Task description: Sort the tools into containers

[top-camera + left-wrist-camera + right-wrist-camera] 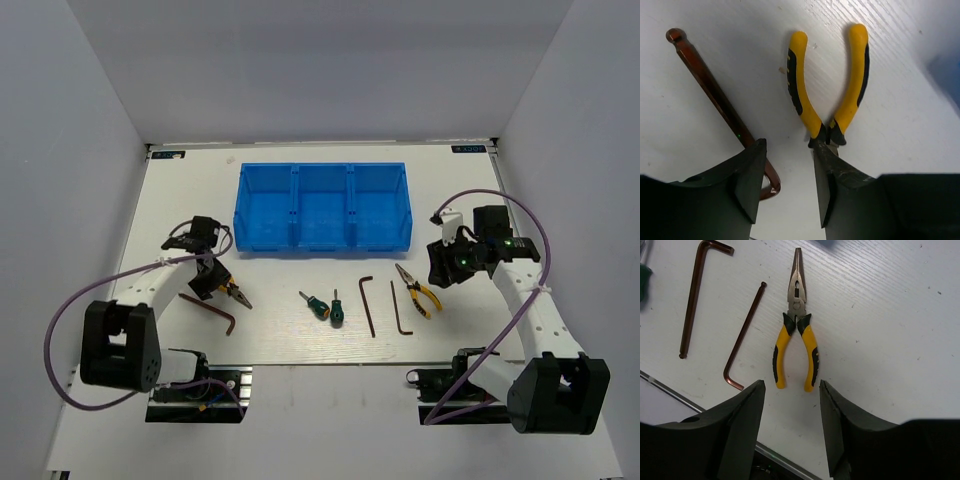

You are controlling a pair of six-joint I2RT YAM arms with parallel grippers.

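Note:
The blue three-compartment bin (323,208) stands at the back centre, and I see no tools in it. My left gripper (215,280) is open low over one yellow-handled pliers (827,85). The pliers' head lies under my right finger (840,180). A brown hex key (715,95) lies beside my left finger. My right gripper (442,268) is open above the table, just behind the second pliers (796,335), which lie flat with the nose pointing away. Two hex keys (695,300) (745,335) lie left of them. Two green-handled screwdrivers (313,305) (337,309) lie at the front centre.
White walls enclose the table on three sides. The table's front edge (700,407) runs well in front of my right gripper. Purple cables loop off both arms. A green screwdriver handle (644,275) shows at the left edge of the right wrist view.

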